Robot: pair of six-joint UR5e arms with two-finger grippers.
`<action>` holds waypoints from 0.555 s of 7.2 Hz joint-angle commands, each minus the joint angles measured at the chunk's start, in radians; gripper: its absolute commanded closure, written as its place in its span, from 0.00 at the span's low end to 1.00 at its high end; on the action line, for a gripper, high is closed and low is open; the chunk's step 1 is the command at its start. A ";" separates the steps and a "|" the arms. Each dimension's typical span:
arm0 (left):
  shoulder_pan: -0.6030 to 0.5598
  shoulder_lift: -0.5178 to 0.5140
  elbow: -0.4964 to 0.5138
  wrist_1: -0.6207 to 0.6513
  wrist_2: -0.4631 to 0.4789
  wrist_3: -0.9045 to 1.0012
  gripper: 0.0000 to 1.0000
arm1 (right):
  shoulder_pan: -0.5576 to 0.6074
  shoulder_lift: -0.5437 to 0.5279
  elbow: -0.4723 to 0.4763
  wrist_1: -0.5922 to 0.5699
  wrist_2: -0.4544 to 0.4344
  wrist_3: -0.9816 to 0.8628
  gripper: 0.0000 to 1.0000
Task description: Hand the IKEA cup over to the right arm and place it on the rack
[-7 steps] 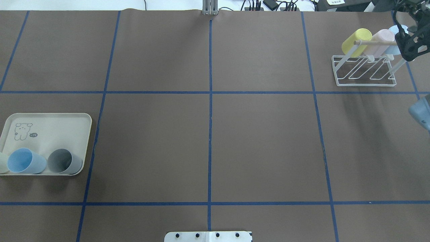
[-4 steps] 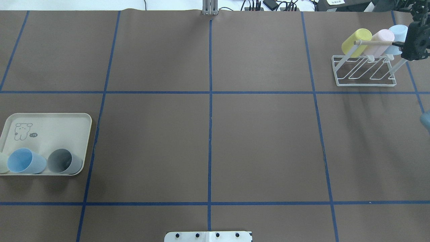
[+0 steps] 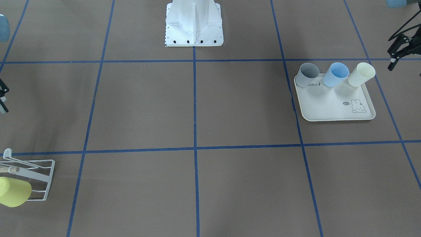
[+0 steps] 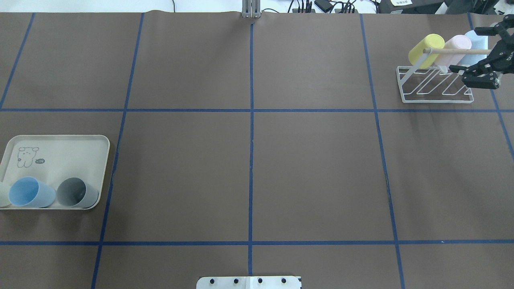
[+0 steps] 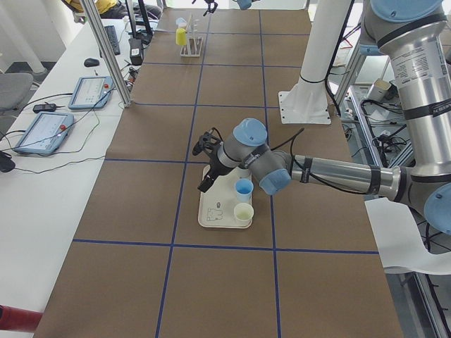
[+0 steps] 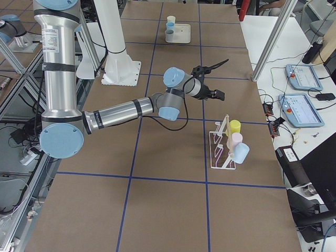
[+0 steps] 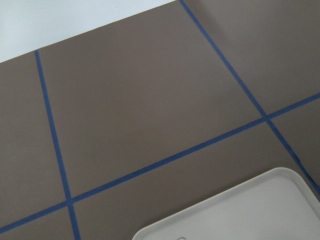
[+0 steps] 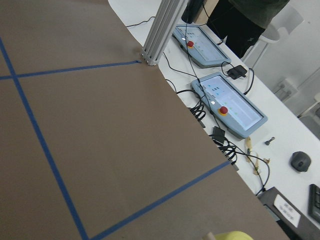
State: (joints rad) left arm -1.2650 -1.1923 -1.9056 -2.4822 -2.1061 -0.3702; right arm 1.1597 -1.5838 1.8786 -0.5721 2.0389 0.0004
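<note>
The brown-papered table fills the overhead view. The right arm reaches toward 2 o'clock and the left arm toward 9 o'clock. There, the cream tray holds three cups. At 2 o'clock the rack carries a yellow cup, a pink cup and, at its 3 o'clock end, the light-blue IKEA cup. The right gripper hangs near it, spread wide and empty. The left gripper, near the tray, is likewise spread and empty.
</note>
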 commanded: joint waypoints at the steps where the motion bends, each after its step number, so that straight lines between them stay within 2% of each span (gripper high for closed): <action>1: 0.004 0.043 0.142 -0.197 0.005 -0.036 0.00 | -0.012 -0.001 0.008 -0.029 0.170 0.140 0.00; 3: 0.010 0.114 0.189 -0.292 0.002 -0.059 0.00 | -0.063 0.007 0.008 -0.051 0.170 0.196 0.00; 4: 0.019 0.125 0.191 -0.297 -0.005 -0.065 0.00 | -0.066 0.005 0.008 -0.051 0.172 0.194 0.00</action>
State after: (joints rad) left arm -1.2535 -1.0919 -1.7278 -2.7538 -2.1052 -0.4276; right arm 1.1052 -1.5789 1.8870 -0.6196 2.2061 0.1860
